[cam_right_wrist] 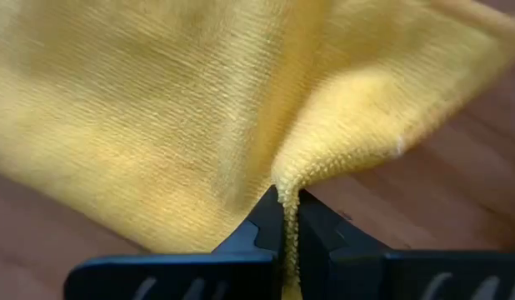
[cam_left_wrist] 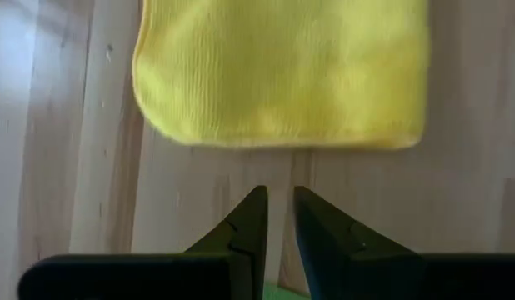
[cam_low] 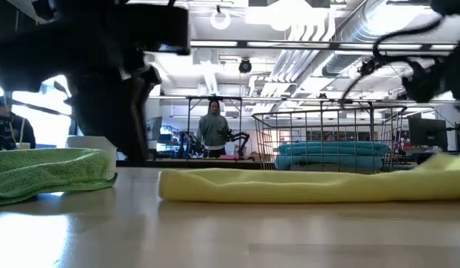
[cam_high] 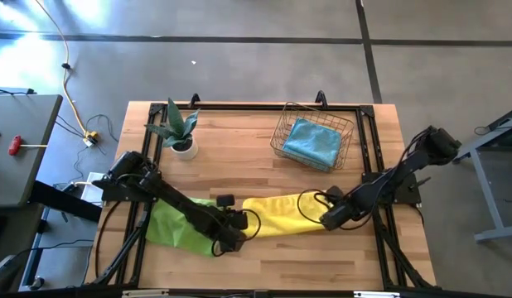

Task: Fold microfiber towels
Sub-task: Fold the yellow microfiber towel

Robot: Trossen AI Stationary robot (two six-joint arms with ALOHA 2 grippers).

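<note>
A yellow microfiber towel (cam_high: 281, 217) lies stretched in a long band near the table's front edge. My right gripper (cam_high: 329, 218) is shut on its right end. A lime green towel (cam_high: 177, 223) lies bunched to its left, under my left arm. My left gripper (cam_left_wrist: 278, 200) hovers just short of the yellow towel's left end (cam_left_wrist: 282, 75), fingers a narrow gap apart with nothing between them. A teal blue towel (cam_high: 314, 142) rests folded in the wire basket (cam_high: 282, 131). My right gripper pinches a raised ridge of the yellow towel (cam_right_wrist: 288, 185) between its two fingers, at the towel's right end. The fingers come from above, pointing down. The cloth rises into the pinch in a peak; the rest (cam_low: 289, 184) lies on the table.
A small potted plant (cam_high: 181, 132) stands at the back left and the wire basket at the back right. Bare wood shows in the middle and along the front edge. A black frame (cam_high: 239, 106) borders the table. A person (cam_low: 213, 126) stands far off in the room.
</note>
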